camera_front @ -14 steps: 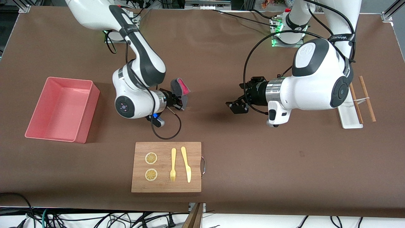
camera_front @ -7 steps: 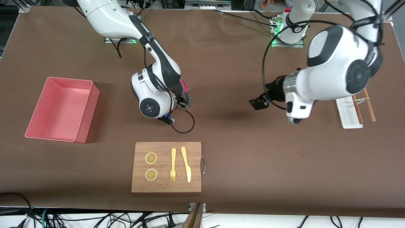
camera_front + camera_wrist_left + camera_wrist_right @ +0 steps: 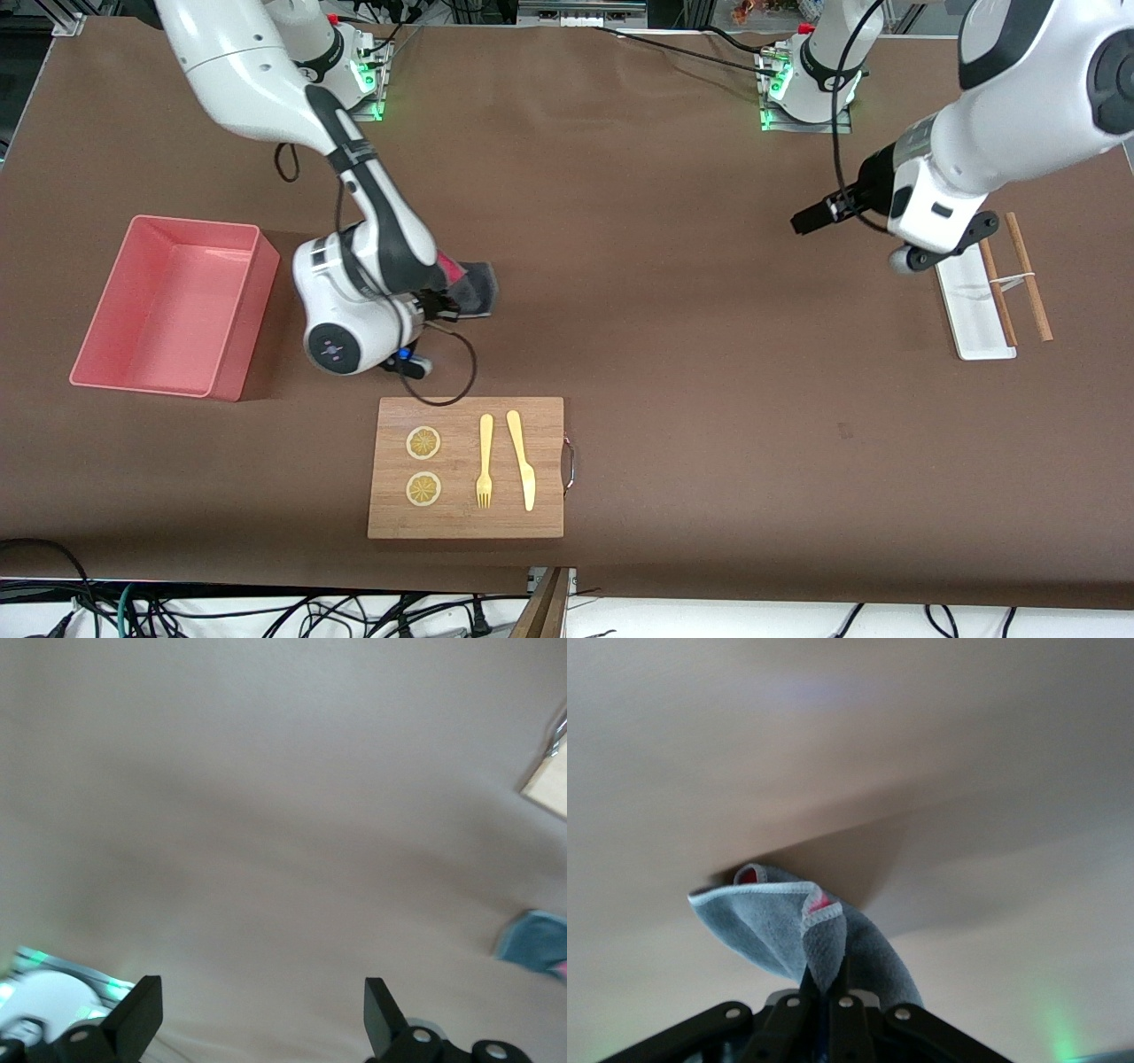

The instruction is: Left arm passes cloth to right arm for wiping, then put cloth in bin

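Note:
The cloth (image 3: 474,291), grey with a crimson patch showing, is pinched at one edge by my right gripper (image 3: 440,306), which is shut on it. The gripper is low over the bare table behind the wooden board. In the right wrist view the cloth (image 3: 771,926) folds out past the shut right gripper (image 3: 828,988) and casts a shadow on the table. My left gripper (image 3: 811,217) is open and empty, raised over the left arm's end of the table. In its own view the left gripper (image 3: 259,1001) has bare table between its fingers, and the cloth (image 3: 536,943) shows far off.
A wooden board (image 3: 549,416) near the front edge carries two lemon slices (image 3: 423,443), a yellow fork (image 3: 485,461) and a knife (image 3: 523,461). A flat white tray (image 3: 970,323) with brown chopsticks (image 3: 1028,275) lies at the left arm's end. The bin holds nothing.
The right arm has swung the cloth down toward the bin's end of the table. The left arm has pulled back and up toward its own end, still open.

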`<action>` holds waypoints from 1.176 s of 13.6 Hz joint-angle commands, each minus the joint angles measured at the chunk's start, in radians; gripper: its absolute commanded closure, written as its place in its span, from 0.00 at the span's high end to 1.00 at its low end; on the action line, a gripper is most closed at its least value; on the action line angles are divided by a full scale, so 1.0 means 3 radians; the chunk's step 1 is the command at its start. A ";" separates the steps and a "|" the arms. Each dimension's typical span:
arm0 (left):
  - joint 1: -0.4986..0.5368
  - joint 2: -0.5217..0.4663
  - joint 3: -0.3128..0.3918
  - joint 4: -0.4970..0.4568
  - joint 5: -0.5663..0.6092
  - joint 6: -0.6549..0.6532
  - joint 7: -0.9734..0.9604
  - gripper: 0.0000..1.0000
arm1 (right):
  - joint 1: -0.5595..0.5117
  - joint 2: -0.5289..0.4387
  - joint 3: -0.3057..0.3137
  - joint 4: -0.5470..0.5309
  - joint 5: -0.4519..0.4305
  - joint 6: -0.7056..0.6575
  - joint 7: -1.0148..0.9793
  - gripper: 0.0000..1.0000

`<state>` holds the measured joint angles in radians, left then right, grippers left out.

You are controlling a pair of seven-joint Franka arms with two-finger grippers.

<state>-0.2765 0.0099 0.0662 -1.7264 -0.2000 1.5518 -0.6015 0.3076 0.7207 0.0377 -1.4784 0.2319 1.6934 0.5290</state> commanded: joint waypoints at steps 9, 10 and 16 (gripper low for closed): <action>0.0415 -0.0314 -0.0037 -0.0345 0.0835 0.0533 0.1927 1.00 | -0.0264 -0.0183 -0.0253 0.0111 -0.0880 -0.0404 -0.1303 0.00; 0.0421 -0.0299 -0.0032 -0.0340 0.0845 0.0610 0.1989 1.00 | -0.0243 -0.0203 -0.0243 0.0117 -0.0906 -0.0399 -0.1283 0.00; 0.0487 -0.0273 -0.0016 -0.0299 0.0800 0.0590 0.1923 1.00 | 0.0140 -0.0025 -0.0218 0.0086 -0.0554 -0.0082 -0.0563 0.00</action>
<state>-0.1423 -0.0655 0.0660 -1.8119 0.0292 1.7266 -0.0312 0.3093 0.6926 -0.0255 -1.4493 0.0364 1.6329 0.2905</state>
